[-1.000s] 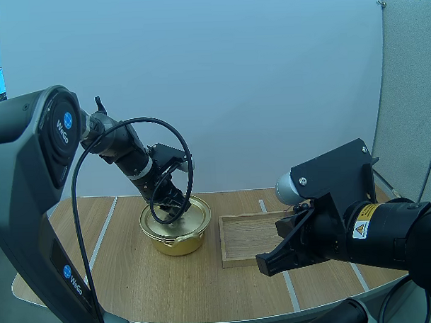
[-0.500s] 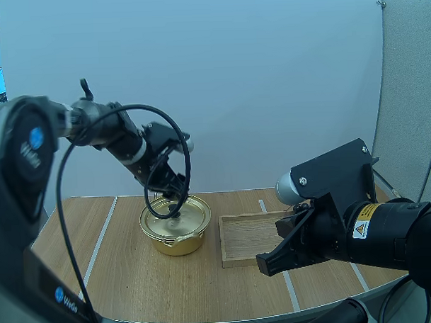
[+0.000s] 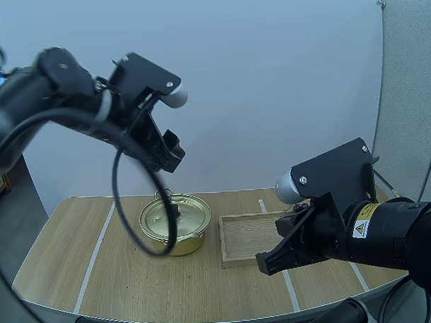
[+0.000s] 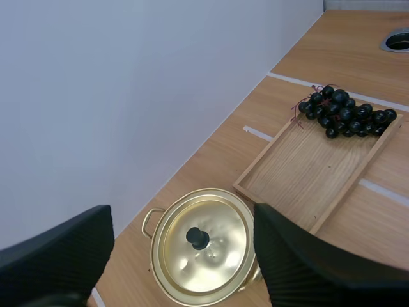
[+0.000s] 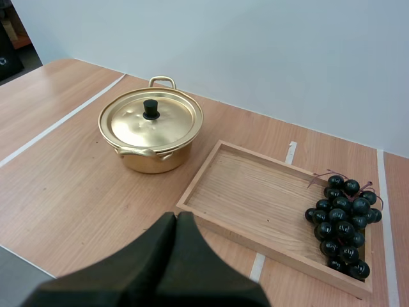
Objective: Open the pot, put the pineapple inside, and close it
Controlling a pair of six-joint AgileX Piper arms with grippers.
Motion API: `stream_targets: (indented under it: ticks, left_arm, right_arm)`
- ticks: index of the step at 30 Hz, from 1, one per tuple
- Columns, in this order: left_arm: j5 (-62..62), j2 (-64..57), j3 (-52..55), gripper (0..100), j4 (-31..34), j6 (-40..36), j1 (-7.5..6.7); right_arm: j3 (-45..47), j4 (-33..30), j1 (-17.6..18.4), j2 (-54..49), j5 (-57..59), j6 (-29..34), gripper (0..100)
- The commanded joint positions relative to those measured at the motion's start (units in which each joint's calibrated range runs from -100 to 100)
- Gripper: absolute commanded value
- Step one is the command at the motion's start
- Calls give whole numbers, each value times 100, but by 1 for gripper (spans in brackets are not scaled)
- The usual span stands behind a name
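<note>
A gold pot (image 5: 153,157) with its lid (image 5: 167,125) on sits on a wooden surface (image 5: 70,192), just beside a wooden tray (image 5: 255,192). A bunch of dark grapes (image 5: 342,220) lies in the tray at the end farthest from the pot. The left gripper (image 3: 171,150) hangs high above the pot with its fingers (image 4: 64,252) spread wide and empty, while the right gripper (image 5: 177,220) hovers near the front edge of the surface, before the tray, its fingers pressed together on nothing.
</note>
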Motion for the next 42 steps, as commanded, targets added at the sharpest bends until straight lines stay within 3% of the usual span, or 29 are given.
stream_targets:
  ticks: [1,15,16,18,21,22,34,42]
  left_arm:
    - [518,-604,0,100,-86,-93,0]
    - [953,-2292,0,100,197,-1005,0]
    - [953,-2372,0,95,197,-1055,0]
    - [953,-2529,0,70,197,-1136,0]
    - [953,-2749,0,23,197,-1223,0]
    - [953,-2829,0,1,197,-1224,0]
    - [953,-3871,517,0,-19,-1391,0]
    - [-73,-4566,1444,0,74,-1832,0]
  right_arm:
    - [14,-41,-19,-40,-114,-50,0]
    - [14,-41,-19,-40,-114,-50,0]
    - [14,-41,-19,-40,-114,-50,0]
    - [14,-41,-19,-40,-114,-50,0]
    - [14,-41,-19,-40,-114,-50,0]
    - [14,-41,-19,-40,-114,-50,0]
    - [-2,-43,-220,-448,-559,-50,0]
    - [-2,-37,-443,-448,-863,-50,0]
